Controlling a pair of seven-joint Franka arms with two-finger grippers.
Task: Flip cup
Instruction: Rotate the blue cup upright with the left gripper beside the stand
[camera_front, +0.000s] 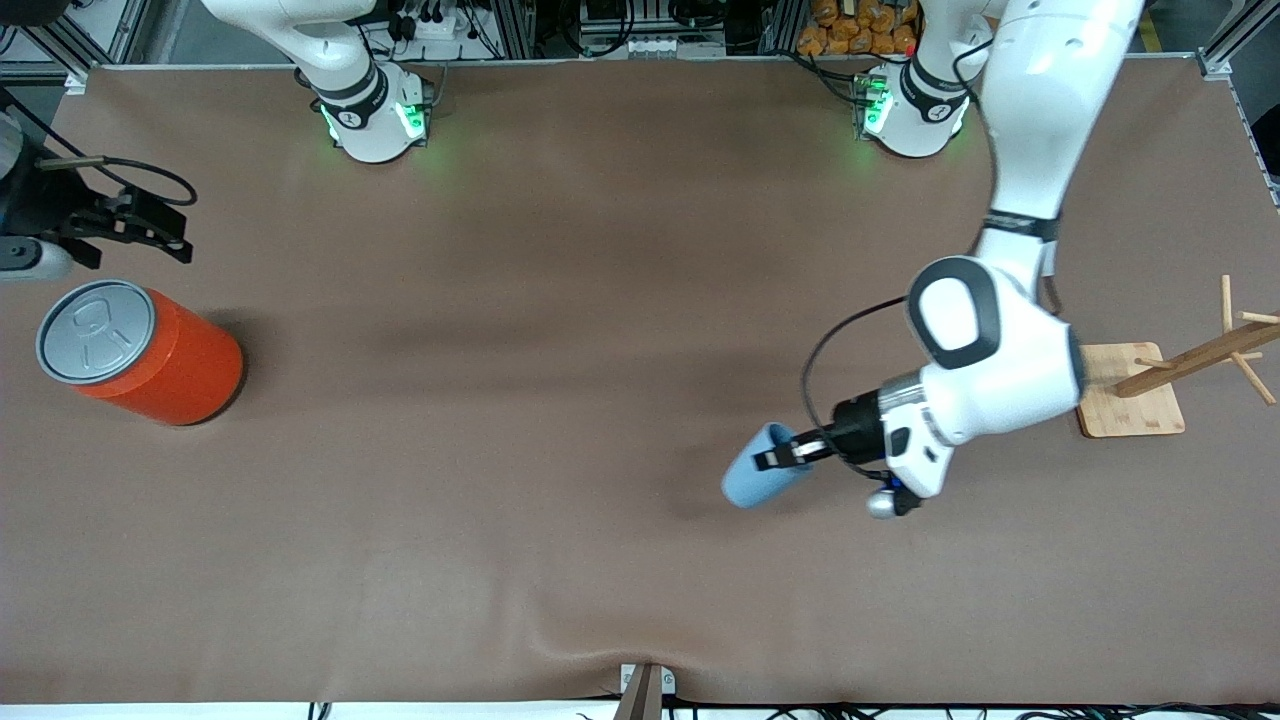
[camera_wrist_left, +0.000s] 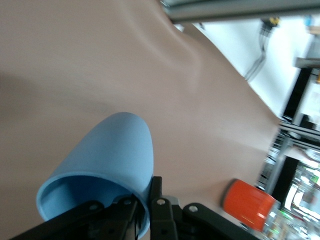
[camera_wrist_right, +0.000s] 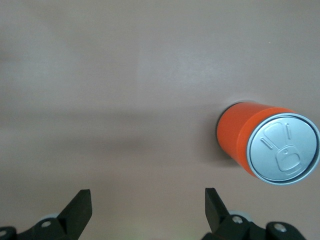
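Observation:
The light-blue cup (camera_front: 758, 482) is held tilted, almost on its side, over the brown table toward the left arm's end. My left gripper (camera_front: 790, 457) is shut on its rim, one finger inside the mouth and one outside. In the left wrist view the cup (camera_wrist_left: 112, 160) is at the lower left, its open mouth toward the camera, and the fingers (camera_wrist_left: 158, 210) pinch its wall. My right gripper (camera_front: 150, 228) is open and empty, waiting in the air at the right arm's end of the table, close to the orange can; its fingertips (camera_wrist_right: 82, 207) stand wide apart.
A large orange can with a grey lid (camera_front: 135, 350) stands upright at the right arm's end; it also shows in the right wrist view (camera_wrist_right: 270, 145) and the left wrist view (camera_wrist_left: 248, 204). A wooden mug rack on a square base (camera_front: 1135, 395) stands beside the left arm.

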